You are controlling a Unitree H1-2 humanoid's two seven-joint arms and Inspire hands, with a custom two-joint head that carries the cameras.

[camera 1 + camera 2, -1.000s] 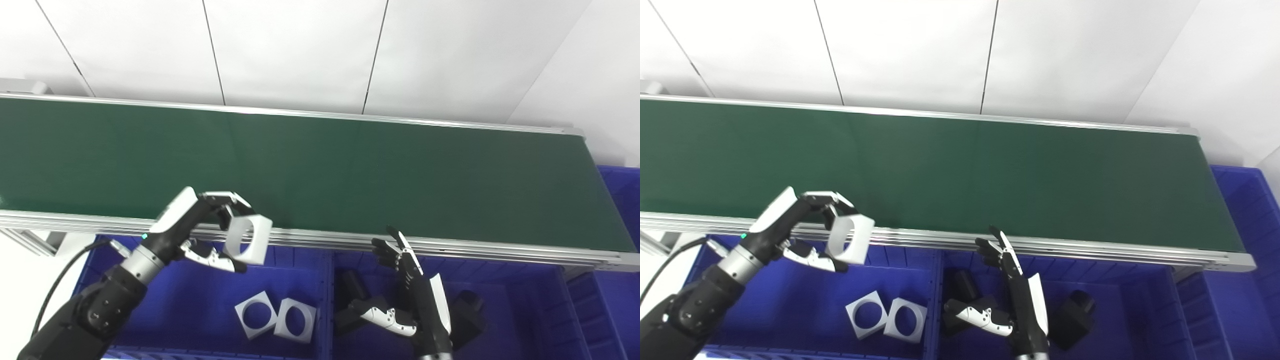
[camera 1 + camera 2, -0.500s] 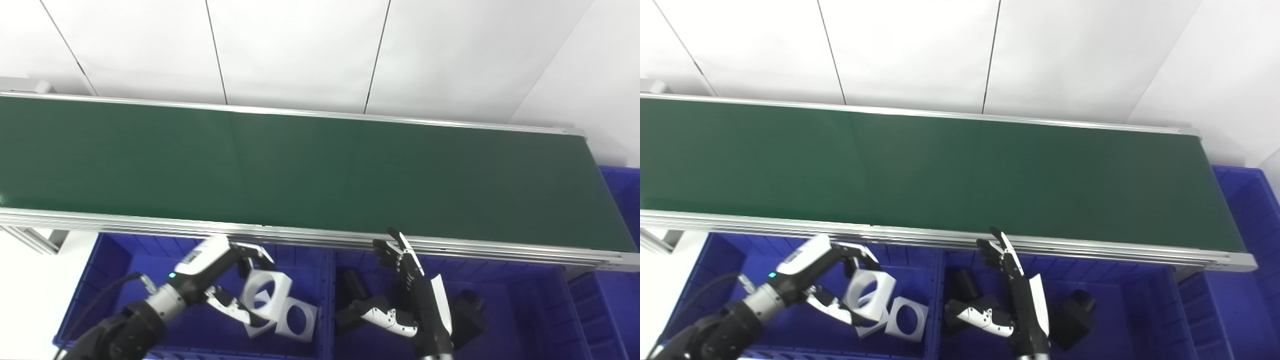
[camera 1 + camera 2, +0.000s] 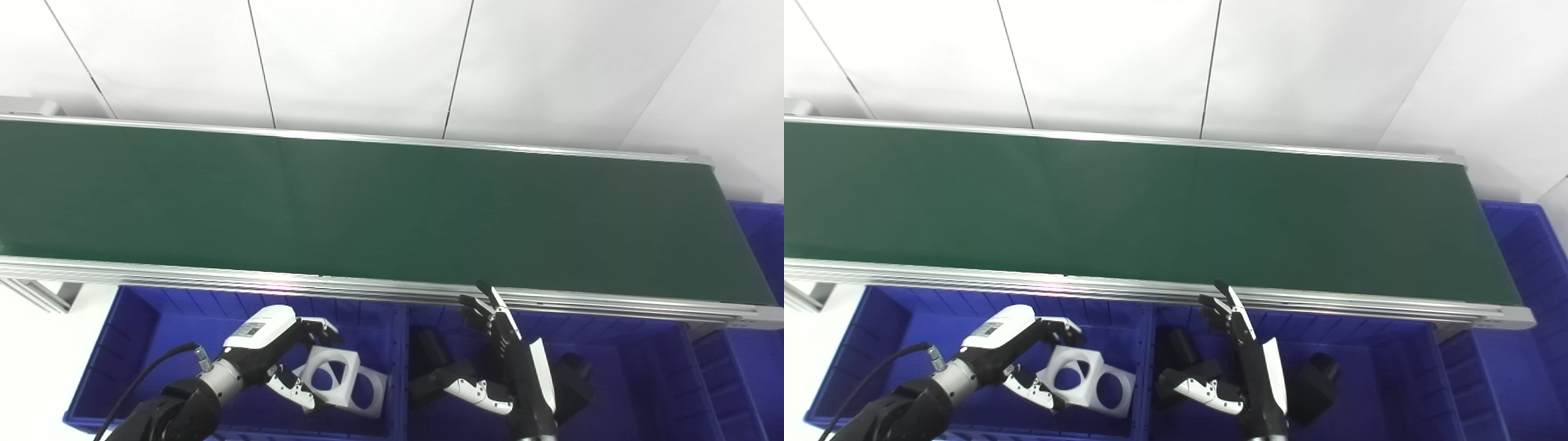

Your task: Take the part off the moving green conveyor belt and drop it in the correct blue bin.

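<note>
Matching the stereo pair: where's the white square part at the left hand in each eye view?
Left eye view: white square part sits low, left of centre, in the left blue bin, at the left hand.
Right eye view: same part, further left in the picture.
Shared landmark: the divider wall between the two bins, just right of the part.
</note>
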